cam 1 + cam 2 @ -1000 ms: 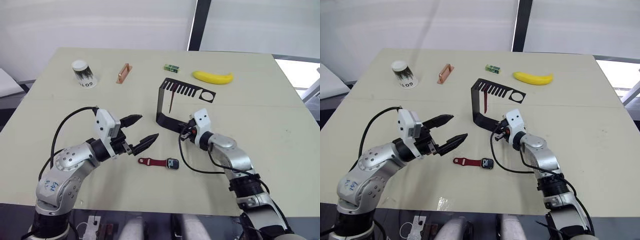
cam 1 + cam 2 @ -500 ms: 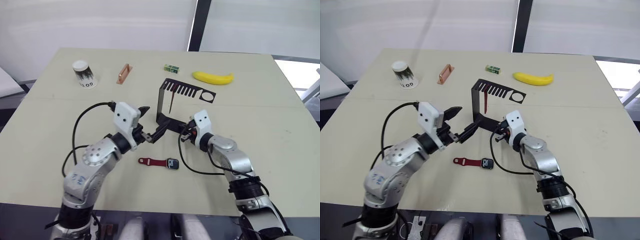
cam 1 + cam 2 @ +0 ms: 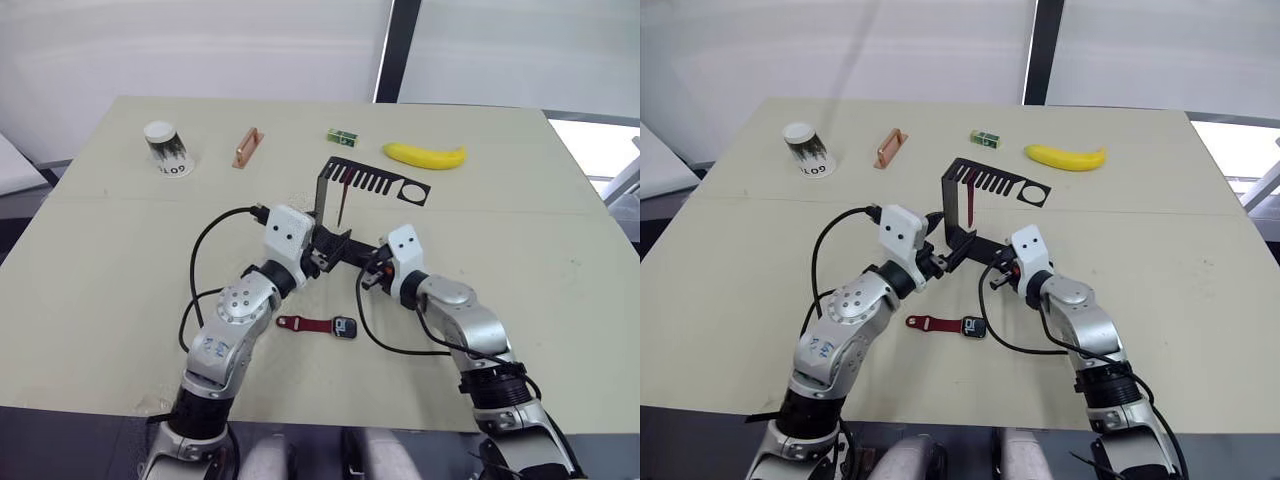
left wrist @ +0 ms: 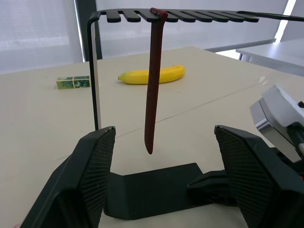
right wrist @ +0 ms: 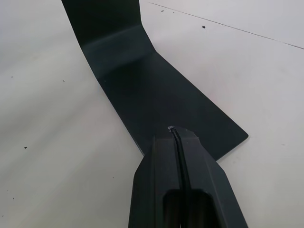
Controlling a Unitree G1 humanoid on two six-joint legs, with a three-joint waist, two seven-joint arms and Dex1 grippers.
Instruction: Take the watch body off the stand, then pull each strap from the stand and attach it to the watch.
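A paper cup (image 3: 166, 148), copper bar (image 3: 247, 147), green box (image 3: 342, 137) and banana (image 3: 425, 155) line the table's (image 3: 80, 260) far side.

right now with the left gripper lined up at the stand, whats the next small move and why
Probably ease the left gripper forward and up, then close on the hanging strap. Its fingers are open with the strap centred between them but beyond their tips, while the right gripper is shut, pressing down on the stand's foot. The watch already carries one strap.

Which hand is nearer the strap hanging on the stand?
Left. The left hand, open, faces the hanging strap just ahead; the right hand, shut, presses on the stand foot.
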